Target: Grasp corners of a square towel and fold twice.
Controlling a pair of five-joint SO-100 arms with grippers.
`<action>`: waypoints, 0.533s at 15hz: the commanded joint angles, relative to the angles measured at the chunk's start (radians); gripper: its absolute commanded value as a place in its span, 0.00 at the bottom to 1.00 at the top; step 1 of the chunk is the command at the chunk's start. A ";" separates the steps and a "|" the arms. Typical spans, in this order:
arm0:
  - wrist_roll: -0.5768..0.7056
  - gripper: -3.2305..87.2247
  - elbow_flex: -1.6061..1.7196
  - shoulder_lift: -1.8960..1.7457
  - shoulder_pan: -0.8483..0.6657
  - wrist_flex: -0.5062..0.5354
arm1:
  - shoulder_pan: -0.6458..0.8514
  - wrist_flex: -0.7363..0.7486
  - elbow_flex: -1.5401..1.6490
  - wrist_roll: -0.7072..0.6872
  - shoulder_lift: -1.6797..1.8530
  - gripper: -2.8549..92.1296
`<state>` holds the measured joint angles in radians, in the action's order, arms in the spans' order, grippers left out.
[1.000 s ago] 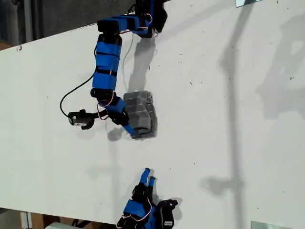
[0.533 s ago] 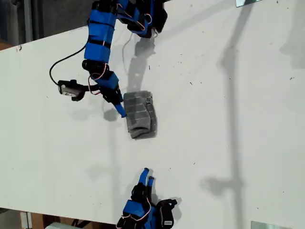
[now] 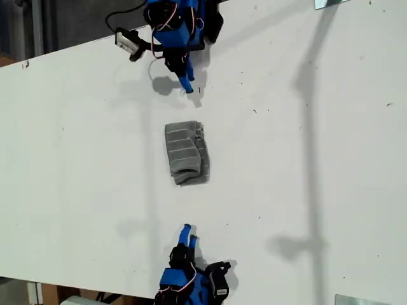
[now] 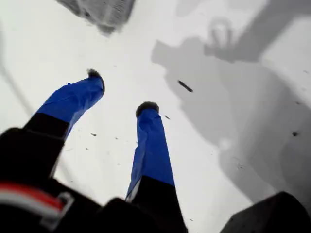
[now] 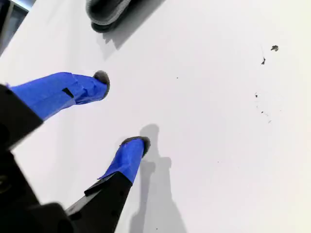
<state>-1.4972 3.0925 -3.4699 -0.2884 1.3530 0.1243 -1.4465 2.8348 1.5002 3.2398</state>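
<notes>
Overall: a white counter (image 3: 76, 190) seen from above, with one folded cloth on it and two blue robot arms, one at each long edge.
Towel: the towel (image 3: 186, 152) lies near the middle of the counter as a compact grey block, layers stacked, its striped weave faint. It sits between the two arms, well apart from both. Nothing touches it.
Corners: they are tucked into the stack, and none can be picked out singly.
First claw: my first gripper (image 3: 187, 234) sits by the counter edge at the bottom of the exterior view, pointing toward the towel. Its wrist view shows the first gripper (image 4: 120, 91) parted wide and empty, with the towel (image 4: 104, 9) beyond its tips.
Second claw: my second gripper (image 3: 186, 81) hangs by the opposite edge, tips angled down at bare counter. Its wrist view shows the second gripper (image 5: 120, 109) partly open, holding nothing.
Why so: both claws stand clear, so the cloth rests under its own weight.
Progress: judging by the small stacked shape, both folds look done.
</notes>
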 commanded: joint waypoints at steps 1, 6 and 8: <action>0.021 0.27 0.005 -0.003 -0.031 -0.015 | 0.031 -0.052 -0.025 0.018 0.055 0.23; 0.104 0.26 0.021 -0.003 0.044 -0.037 | 0.101 -0.057 -0.028 0.020 0.055 0.22; 0.311 0.25 0.021 -0.003 0.110 -0.038 | 0.103 -0.057 -0.028 0.015 0.055 0.22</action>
<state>-1.3116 3.1078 -3.4699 -0.2224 1.3269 0.2163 -1.4941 2.8348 1.5156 3.2935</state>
